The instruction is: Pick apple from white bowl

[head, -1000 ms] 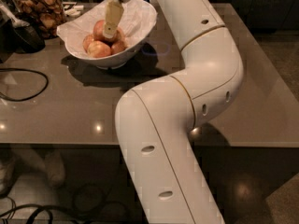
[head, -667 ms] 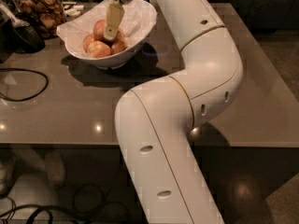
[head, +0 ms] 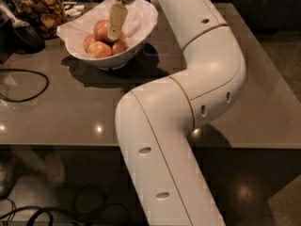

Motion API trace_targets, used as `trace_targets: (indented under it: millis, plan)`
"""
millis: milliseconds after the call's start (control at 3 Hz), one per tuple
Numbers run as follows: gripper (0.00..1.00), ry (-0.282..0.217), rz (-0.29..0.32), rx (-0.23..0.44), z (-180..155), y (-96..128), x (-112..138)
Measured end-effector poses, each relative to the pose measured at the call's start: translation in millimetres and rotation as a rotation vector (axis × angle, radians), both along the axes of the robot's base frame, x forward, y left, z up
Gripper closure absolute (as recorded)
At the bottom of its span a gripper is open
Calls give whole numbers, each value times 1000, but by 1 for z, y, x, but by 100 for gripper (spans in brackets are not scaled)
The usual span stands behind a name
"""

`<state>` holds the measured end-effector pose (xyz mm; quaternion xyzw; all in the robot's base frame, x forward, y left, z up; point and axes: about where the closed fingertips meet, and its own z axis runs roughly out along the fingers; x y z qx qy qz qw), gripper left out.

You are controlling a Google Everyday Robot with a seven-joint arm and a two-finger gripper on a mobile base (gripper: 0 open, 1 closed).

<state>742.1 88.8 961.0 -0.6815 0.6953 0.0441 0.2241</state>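
The white bowl [head: 141, 20] with a wavy, flaring rim stands left of centre near the back of the grey table. Several apples lie in it. The largest, pinkish-red apple [head: 100, 29] sits at the back of the pile, with smaller, paler apples [head: 99, 50] in front of it. My gripper [head: 114, 34] reaches at a slant into the bowl from above and sits right beside the red apple, at its right side, over the pile. Whether it touches the apple cannot be seen. The big white arm fills the middle of the view.
A glass jar of brown snacks [head: 40, 8] stands behind the bowl at the far left. A black object [head: 23, 34] and a black cable [head: 23, 86] lie left of the bowl. The table's front edge [head: 56, 145] runs across the lower view.
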Motion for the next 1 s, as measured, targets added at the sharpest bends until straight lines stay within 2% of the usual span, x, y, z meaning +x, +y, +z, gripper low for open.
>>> trace_targets:
  millis: [1000]
  plan:
    - [25, -13, 34, -42, -3, 9, 0]
